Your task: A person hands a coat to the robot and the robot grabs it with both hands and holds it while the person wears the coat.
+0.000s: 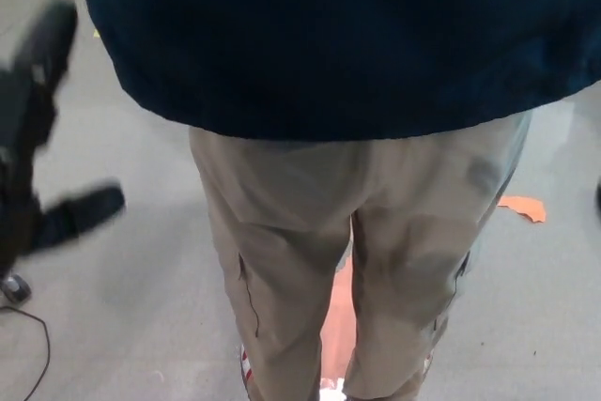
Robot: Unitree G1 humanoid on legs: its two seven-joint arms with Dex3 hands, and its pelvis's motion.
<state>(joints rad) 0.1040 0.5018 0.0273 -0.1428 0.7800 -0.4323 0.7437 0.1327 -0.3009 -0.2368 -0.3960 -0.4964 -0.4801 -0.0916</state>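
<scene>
Filling the top of the view, the dark blue coat (338,35) hangs on the person, over tan trousers (310,251). The left hand (33,152), blurred at the left edge above the grey floor (122,326), has its fingers (80,213) spread wide, holding nothing, apart from the coat. An orange scrap (522,206) lies at right.

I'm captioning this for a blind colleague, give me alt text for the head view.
A person in a dark blue coat and tan trousers stands close, filling the frame. The left robot hand, blurred, is at the left edge with fingers apart, holding nothing. Grey floor with orange tape lies below.
</scene>
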